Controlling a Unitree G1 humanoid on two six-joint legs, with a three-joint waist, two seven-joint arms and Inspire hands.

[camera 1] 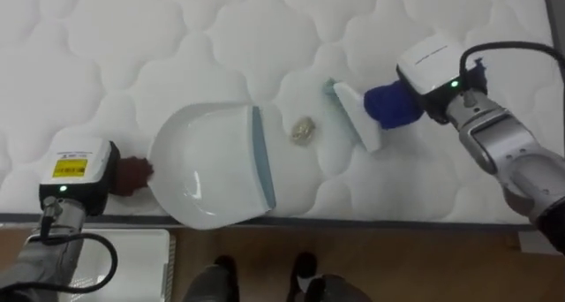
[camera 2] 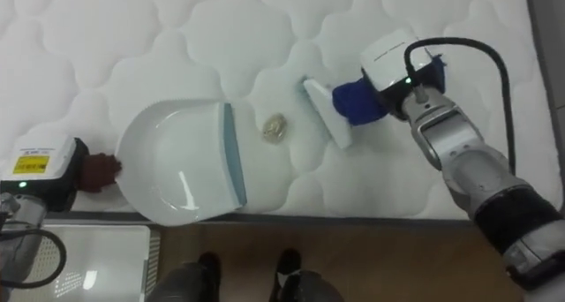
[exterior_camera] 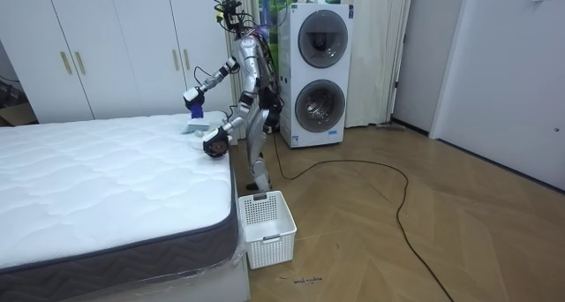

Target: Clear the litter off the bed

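Bright, diffuse indoor light. Soft shadows fill the quilted hollows of the white mattress (camera 1: 132, 46); a faint sheen marks the dustpan (camera 1: 207, 174); the wooden floor (exterior_camera: 424, 240) reflects pale light.

A home bedroom: bed (exterior_camera: 106, 178), wardrobes (exterior_camera: 115, 46), washing machines (exterior_camera: 318, 72).
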